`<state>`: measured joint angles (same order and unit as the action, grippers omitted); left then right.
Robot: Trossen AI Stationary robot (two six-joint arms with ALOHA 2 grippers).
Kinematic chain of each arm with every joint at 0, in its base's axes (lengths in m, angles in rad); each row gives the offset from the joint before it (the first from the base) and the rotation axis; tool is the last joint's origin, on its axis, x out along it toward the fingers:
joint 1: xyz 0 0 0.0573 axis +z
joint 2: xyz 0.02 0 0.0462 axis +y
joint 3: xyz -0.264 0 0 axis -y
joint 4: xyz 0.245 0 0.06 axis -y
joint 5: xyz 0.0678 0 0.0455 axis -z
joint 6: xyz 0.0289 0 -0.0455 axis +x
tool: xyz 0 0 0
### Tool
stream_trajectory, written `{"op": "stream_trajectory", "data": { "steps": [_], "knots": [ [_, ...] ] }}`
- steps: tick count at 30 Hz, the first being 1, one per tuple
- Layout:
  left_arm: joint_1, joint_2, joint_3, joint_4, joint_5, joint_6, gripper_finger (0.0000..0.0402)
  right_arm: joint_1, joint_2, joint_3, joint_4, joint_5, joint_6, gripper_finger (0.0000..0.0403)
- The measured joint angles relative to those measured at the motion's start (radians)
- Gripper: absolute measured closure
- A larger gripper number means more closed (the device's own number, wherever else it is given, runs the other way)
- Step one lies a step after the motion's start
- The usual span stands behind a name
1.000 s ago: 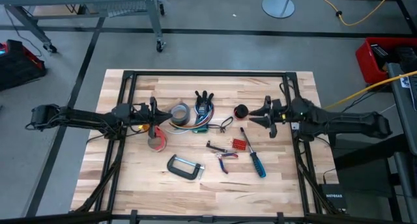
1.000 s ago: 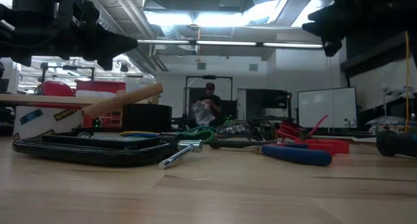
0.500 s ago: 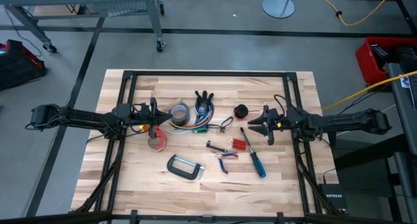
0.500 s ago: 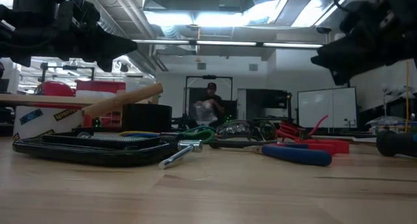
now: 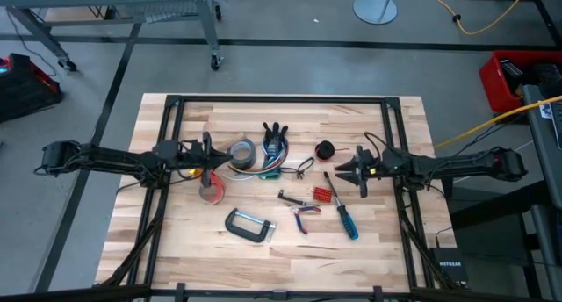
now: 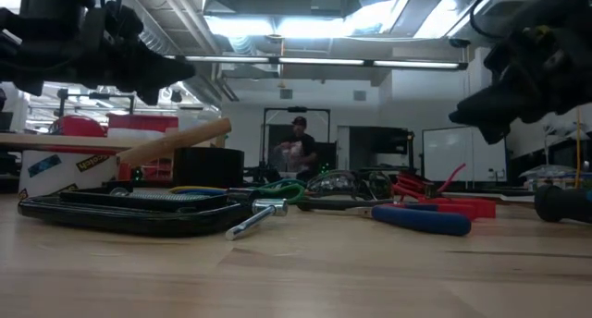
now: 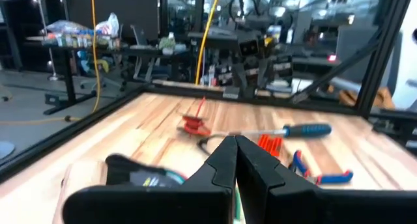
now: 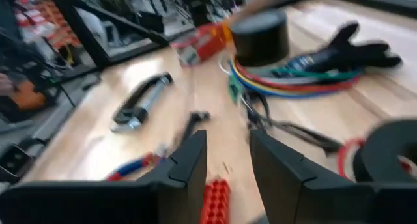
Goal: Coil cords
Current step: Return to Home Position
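As the cords (image 5: 274,167) lie between them, left hand (image 5: 214,160) hovers closed, right hand (image 5: 349,171) open.

A: How do the arms look from above?
B: The left arm (image 5: 114,159) and the right arm (image 5: 457,166) are both near-black, with slim straight links and thicker rounded housings at the joints. A thin black cable (image 5: 379,144) loops beside the right wrist.
A: And the ends?
B: The left gripper (image 5: 213,159) and right gripper (image 5: 348,168) each carry a short crossbar with two fingers. From the wrist cameras, the left fingers (image 7: 221,164) are matte, angular wedges tapering to narrow tips. The right fingers (image 8: 187,164) are broad and flat-faced, with bevelled edges.
A: Any markings?
B: A small yellowish spot near each wrist, too small to read.
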<state>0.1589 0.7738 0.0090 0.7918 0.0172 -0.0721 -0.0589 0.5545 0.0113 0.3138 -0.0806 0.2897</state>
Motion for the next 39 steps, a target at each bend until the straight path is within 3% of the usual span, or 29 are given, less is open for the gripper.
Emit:
{"op": "stream_trajectory", "data": {
  "steps": [13, 25, 32, 39],
  "knots": [
    [0.000, 0.000, 0.000, -0.241, -0.006, 0.019, 0.0400, 0.000, 0.000, -0.002, -0.287, 0.027, -0.004, 0.0281],
    [0.000, -0.009, 0.000, -0.525, -0.006, 0.020, 0.0400, 0.000, 0.000, -0.003, -0.289, 0.026, -0.006, 0.0281],
    [0.000, -0.132, 0.000, -0.701, -0.005, 0.019, 0.0400, 0.000, -0.050, -0.003, -0.289, 0.026, -0.006, 0.0281],
    [0.000, -0.331, 0.000, -0.779, -0.006, 0.020, 0.0400, 0.000, -0.200, -0.003, -0.290, 0.025, -0.006, 0.0281]
  ]
}}
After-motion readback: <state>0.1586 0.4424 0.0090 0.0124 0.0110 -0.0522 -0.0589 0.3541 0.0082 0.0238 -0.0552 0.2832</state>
